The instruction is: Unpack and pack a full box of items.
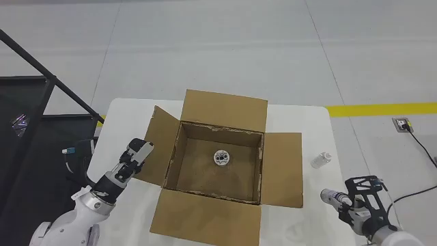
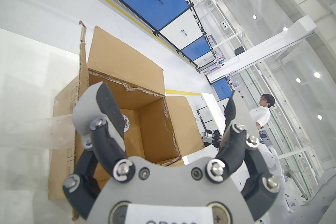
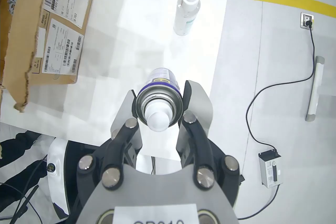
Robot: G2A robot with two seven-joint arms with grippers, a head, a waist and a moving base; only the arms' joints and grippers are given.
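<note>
An open cardboard box (image 1: 215,167) stands mid-table with all flaps folded out; a small round white item (image 1: 221,156) lies on its floor. My left gripper (image 1: 140,152) sits open beside the box's left flap, nothing between its fingers (image 2: 109,107); the box (image 2: 147,114) lies just beyond them. My right gripper (image 3: 160,101) is shut on a spray can (image 3: 160,101) with a white cap and purple band, above the table's near right corner; the can (image 1: 332,197) also appears from above. A clear spray bottle (image 3: 187,11) stands upright on the table right of the box, the same bottle (image 1: 321,159) seen from above.
The white table (image 1: 130,119) ends close to the right of the spray bottle, with grey floor beyond. A black frame and dark cloth (image 1: 27,130) stand left of the table. A cable and small power box (image 3: 270,172) lie on the floor.
</note>
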